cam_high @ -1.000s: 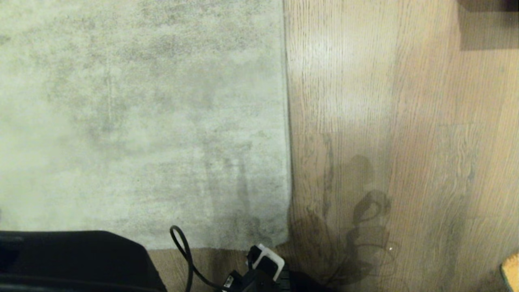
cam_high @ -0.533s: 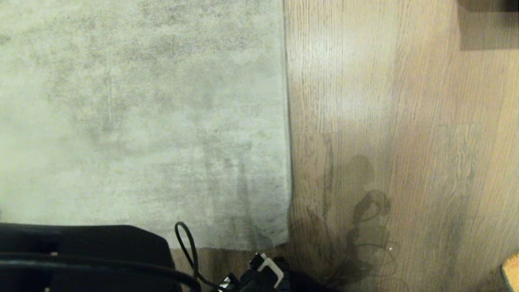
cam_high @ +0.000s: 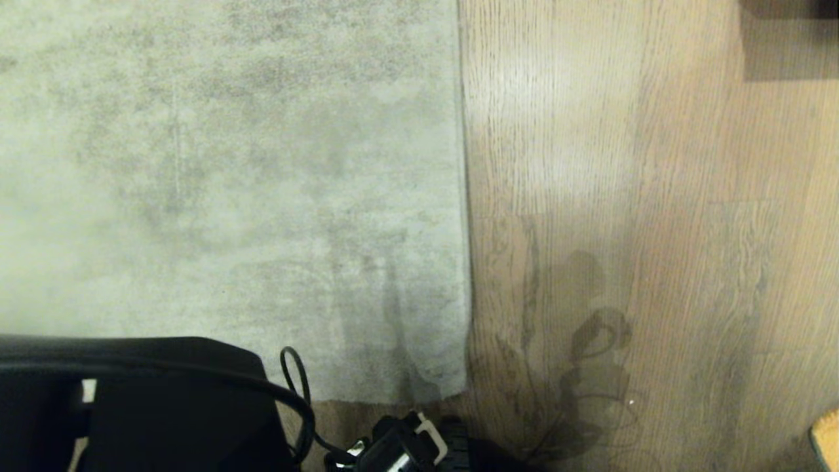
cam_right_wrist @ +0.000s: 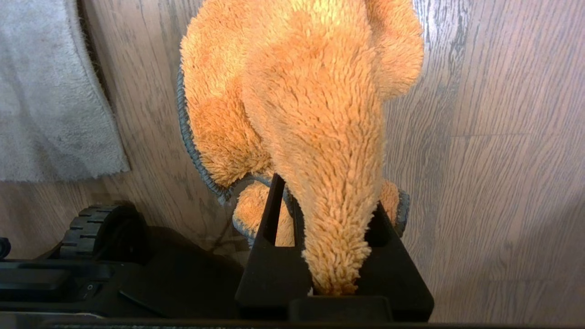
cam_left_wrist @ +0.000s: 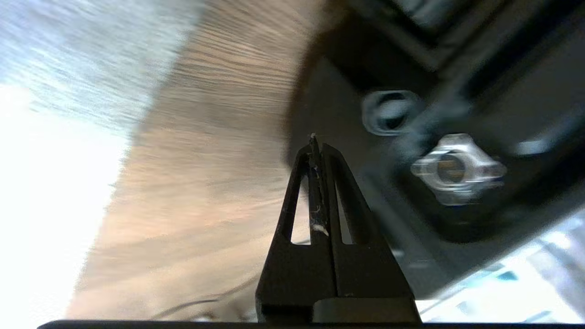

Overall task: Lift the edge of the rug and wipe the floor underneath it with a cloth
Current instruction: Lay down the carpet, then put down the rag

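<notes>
The rug (cam_high: 229, 196) lies flat on the floor (cam_high: 623, 196), its near corner (cam_high: 459, 390) not yet lifted, so the job looks to be at its start: the reach for the edge. The left gripper (cam_left_wrist: 315, 141) has its jaws pressed together on nothing, with bare floor beyond the tips and the rug off to one side. The right gripper (cam_right_wrist: 327, 205) has its jaws pinching the cloth (cam_right_wrist: 311, 100), which bunches out past them above the floor. Next, the left jaws would need to spread and catch the corner. Count: one rug, one cloth, two grippers.
</notes>
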Tool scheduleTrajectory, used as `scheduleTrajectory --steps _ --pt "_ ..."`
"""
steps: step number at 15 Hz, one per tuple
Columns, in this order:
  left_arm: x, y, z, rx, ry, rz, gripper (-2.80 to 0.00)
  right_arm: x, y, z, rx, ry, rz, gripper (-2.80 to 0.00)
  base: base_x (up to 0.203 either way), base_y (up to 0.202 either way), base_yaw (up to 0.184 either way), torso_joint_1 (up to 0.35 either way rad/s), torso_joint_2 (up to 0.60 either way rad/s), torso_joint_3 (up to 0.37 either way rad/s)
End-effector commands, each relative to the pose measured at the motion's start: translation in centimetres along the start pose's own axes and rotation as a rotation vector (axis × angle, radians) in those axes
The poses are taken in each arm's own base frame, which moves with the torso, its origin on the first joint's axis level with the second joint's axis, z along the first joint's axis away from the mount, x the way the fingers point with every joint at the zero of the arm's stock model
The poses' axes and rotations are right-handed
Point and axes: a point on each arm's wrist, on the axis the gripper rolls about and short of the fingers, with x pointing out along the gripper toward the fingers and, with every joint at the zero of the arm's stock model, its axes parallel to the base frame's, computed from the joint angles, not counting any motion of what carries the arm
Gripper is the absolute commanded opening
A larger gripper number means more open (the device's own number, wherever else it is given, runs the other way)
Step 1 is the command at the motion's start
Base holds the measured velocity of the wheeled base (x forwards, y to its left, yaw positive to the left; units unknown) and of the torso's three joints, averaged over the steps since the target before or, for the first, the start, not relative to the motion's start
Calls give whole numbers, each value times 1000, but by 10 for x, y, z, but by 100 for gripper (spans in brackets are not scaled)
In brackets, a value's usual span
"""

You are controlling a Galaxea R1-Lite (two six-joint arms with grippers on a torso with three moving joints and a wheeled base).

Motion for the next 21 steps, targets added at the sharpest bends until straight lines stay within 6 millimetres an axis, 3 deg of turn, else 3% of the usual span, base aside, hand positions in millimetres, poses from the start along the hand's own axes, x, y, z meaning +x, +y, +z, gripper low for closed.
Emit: scheduleTrajectory --steps 1,5,12,21 --pt "-1 12 3 43 -13 22 -280 0 0 0 0 1 1 -280 0 0 0 0 0 0" --pt "-7 36 9 242 -85 80 -280 0 0 0 0 1 1 -280 0 0 0 0 0 0" --pt "10 36 -2 531 -201 74 -280 0 0 0 0 1 1 -280 0 0 0 0 0 0" --pt "26 34 -16 603 -131 -12 -280 0 0 0 0 1 1 -280 0 0 0 0 0 0"
